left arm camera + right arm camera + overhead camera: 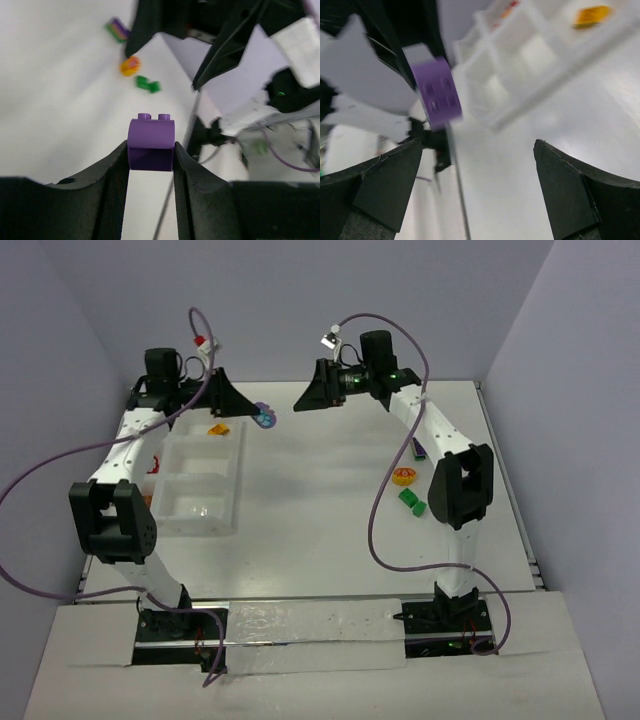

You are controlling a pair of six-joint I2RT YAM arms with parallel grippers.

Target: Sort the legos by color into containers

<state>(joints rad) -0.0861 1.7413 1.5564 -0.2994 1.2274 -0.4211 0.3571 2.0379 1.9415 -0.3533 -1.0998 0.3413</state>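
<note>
The left gripper [150, 156] is clamped on a purple two-stud brick [151, 142], which sits squarely between its fingers just beside the far right corner of the clear divided tray [238, 490]. The right gripper [480, 170] is further right of that same corner and faces the brick, its jaws spread wide with nothing between them. An orange piece [218, 428] lies in the tray's far compartment. A red piece [155, 468] shows at the tray's left wall; I cannot tell whether it is inside or outside. Well to the right of the tray, on the white table [320, 500], lie a purple piece [420, 450], a round orange-yellow piece [403, 477] and a green piece [412, 502].
</note>
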